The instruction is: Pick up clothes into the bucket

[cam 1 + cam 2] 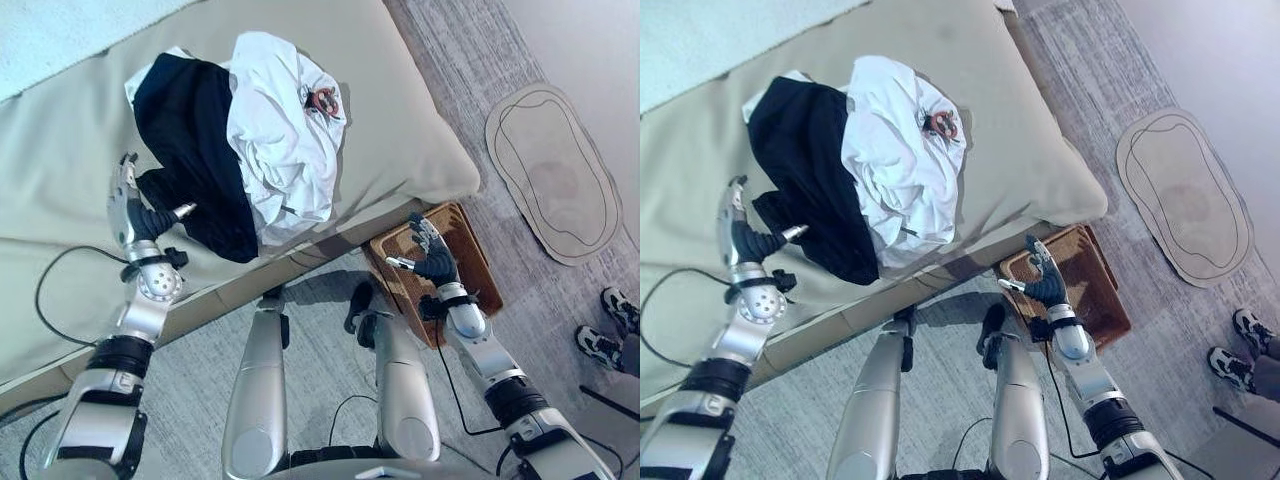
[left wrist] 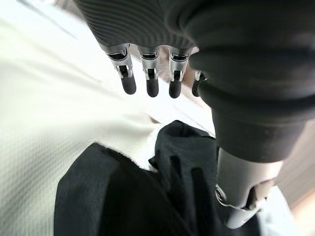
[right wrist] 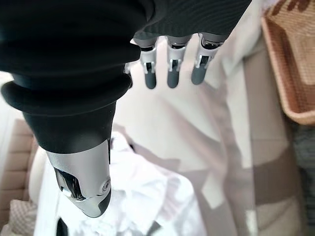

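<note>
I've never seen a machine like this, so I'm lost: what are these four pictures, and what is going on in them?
It is a two-legged robot with two arms. Two pictures come from cameras in its head, looking down; the other two sit on its wrists, looking along each hand. On the beige bed lie a black garment and a white shirt, heaped together. A woven basket stands on the floor beside the bed. The left hand hangs open by the black garment's edge, the right hand open over the basket. Neither holds anything.
</note>
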Robot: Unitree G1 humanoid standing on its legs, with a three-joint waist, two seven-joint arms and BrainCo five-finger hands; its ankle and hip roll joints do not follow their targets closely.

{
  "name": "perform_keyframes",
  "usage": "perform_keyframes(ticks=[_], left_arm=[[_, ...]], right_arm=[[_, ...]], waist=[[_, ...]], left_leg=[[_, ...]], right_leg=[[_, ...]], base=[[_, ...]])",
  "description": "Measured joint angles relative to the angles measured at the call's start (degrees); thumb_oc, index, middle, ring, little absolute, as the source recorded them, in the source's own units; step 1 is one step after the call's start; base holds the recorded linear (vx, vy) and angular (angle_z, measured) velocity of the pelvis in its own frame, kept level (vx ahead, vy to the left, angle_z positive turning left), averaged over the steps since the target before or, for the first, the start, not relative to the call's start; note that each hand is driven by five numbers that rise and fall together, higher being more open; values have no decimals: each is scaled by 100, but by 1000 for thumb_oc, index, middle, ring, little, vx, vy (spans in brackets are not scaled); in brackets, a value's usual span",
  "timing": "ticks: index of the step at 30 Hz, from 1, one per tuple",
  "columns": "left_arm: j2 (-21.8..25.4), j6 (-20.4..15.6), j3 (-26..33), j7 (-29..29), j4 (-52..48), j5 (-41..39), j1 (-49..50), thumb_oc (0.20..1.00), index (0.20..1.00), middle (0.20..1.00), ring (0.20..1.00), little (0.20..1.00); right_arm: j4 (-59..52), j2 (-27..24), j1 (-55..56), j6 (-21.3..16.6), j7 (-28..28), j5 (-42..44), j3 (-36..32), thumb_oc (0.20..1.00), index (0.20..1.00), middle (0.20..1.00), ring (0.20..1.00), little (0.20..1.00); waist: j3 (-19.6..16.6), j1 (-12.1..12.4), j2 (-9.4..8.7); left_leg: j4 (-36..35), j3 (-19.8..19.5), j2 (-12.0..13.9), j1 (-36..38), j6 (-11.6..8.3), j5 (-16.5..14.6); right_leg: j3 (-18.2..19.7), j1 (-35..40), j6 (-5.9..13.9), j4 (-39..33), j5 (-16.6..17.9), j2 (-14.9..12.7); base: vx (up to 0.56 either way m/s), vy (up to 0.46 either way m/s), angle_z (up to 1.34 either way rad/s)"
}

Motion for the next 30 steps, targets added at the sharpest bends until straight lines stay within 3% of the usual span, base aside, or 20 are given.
perform_keyframes(ticks=[9,19,23,24,25,30], left_arm=[[229,230,-84,86,452,122,-535,1000,1000,1000,1000,1000],[360,222,-574,102,393,822,-639,1000,1000,1000,1000,1000],[372,269,-839,81,818,973,-947,1000,1000,1000,1000,1000],[365,340,-956,20,1038,973,-1114,485,485,485,485,485],[354,392,-999,-64,1233,973,-1273,200,200,200,200,200],[469,615,-1030,-204,1389,971,-1593,200,200,200,200,200]], right_arm=[[-245,-178,241,-108,120,104,-14,1000,1000,1000,1000,1000],[-363,-238,275,-222,128,170,-42,1000,1000,1000,1000,1000],[-404,-239,269,-237,128,170,-49,1000,1000,1000,1000,1000],[-407,-237,261,-259,131,167,-51,1000,1000,1000,1000,1000],[-414,-238,261,-264,132,167,-53,1000,1000,1000,1000,1000],[-423,-236,265,-263,237,167,-49,1000,1000,1000,1000,1000]], waist=[[18,-419,-83],[4,-467,-105],[3,-479,-106],[2,-472,-108],[-2,-480,-115],[-48,-472,-157]], left_leg=[[477,12,19,-680,7,-158],[680,76,61,-900,29,-231],[753,99,67,-926,8,-259],[774,113,63,-927,8,-260],[779,128,60,-927,12,-264],[827,140,48,-931,57,-364]], right_leg=[[169,-679,2,318,-77,16],[280,-939,-16,515,-137,64],[295,-940,-14,514,-134,67],[311,-940,-12,512,-133,64],[324,-940,-9,509,-130,60],[349,-946,0,556,-152,36]], base=[[5,19,-6],[-13,12,-3],[-7,3,-1],[0,0,0],[-33,3,-3],[-54,4,-1]])
